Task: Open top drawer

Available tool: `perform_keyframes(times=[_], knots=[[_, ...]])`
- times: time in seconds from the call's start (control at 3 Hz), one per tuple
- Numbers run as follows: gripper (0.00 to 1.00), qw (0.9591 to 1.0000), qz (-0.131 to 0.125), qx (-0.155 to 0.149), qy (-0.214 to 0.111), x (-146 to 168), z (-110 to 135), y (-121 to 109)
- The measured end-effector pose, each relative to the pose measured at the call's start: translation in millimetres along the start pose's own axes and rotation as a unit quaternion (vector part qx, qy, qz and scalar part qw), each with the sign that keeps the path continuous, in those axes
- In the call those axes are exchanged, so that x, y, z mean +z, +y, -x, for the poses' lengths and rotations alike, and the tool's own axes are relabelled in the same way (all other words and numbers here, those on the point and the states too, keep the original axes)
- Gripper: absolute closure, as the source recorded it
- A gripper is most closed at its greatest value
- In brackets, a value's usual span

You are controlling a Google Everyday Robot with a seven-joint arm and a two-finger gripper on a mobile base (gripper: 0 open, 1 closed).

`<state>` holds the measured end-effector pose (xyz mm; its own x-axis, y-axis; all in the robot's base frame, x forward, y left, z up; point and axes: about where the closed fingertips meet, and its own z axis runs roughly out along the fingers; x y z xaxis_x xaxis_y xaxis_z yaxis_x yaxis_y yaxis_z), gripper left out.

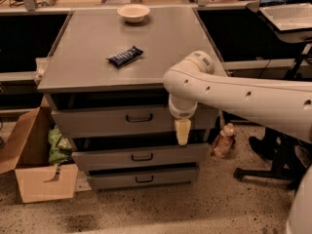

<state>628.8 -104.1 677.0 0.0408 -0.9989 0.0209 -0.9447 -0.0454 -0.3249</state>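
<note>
The top drawer (97, 123) is the wide grey front just under the cabinet top, with a small dark loop handle (139, 117) at its centre. A dark gap shows above its front. Two shallower grey drawers, the middle one (141, 156) and the bottom one (144, 178), sit below it. My gripper (183, 131) hangs pointing down from the white arm (234, 99), in front of the right part of the top drawer's front. It is to the right of the handle, a little lower, and apart from it.
On the cabinet top (161, 43) lie a dark snack bar (125, 56) and a pale bowl (133, 12). A cardboard box (29, 172) and a green bag (57, 145) stand on the floor at the left. A bottle (223, 140) and a chair base (273, 172) are at the right.
</note>
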Motion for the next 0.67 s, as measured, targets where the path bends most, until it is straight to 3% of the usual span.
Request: perform_keyframes(times=[0.33, 0.67], knots=[[0.16, 0.9998, 0.017, 0.011, -0.003, 20.5, -6.1, -2.3], [0.41, 0.9995, 0.026, 0.016, -0.003, 29.2, -4.6, 6.9]])
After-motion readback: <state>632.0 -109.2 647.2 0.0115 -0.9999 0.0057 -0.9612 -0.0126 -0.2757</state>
